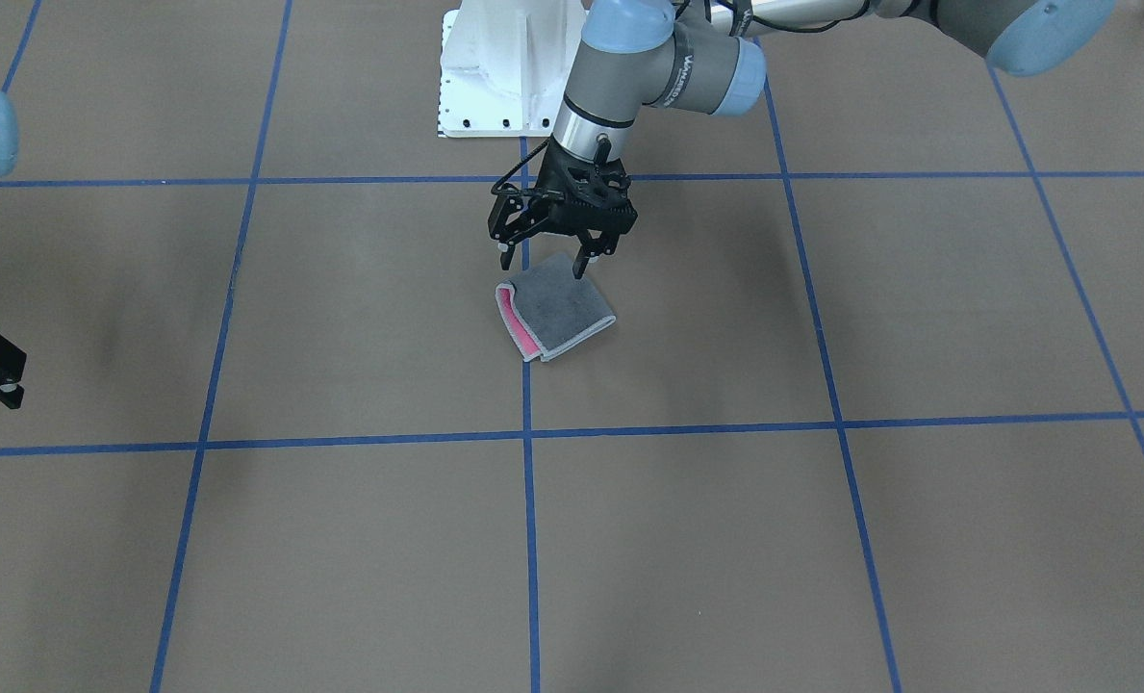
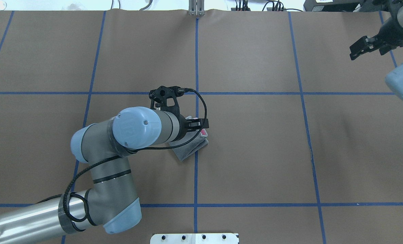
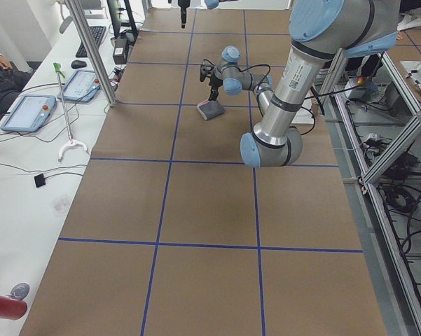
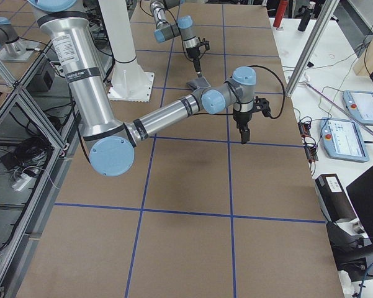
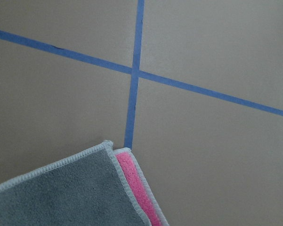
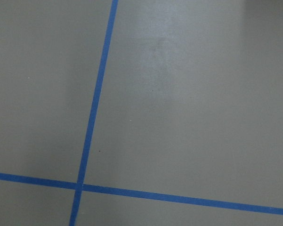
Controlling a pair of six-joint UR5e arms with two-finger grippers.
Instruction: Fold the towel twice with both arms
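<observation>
The towel [image 1: 560,310] lies folded on the brown table near its middle, grey face up, with a pink layer showing along one edge. It also shows in the overhead view [image 2: 187,149] and the left wrist view [image 5: 70,193]. My left gripper [image 1: 543,267] is open and empty, just above the towel's edge nearest the robot, fingers apart from the cloth. In the overhead view the left wrist hides part of it. My right gripper [image 2: 365,47] hangs far off to the right side, away from the towel, and looks open and empty.
The white bolted pedestal [image 1: 504,67] stands at the robot's side of the table, behind the towel. Blue tape lines [image 1: 527,433] divide the brown table top into squares. Monitors, tablets and cables lie on side benches along the table's far side.
</observation>
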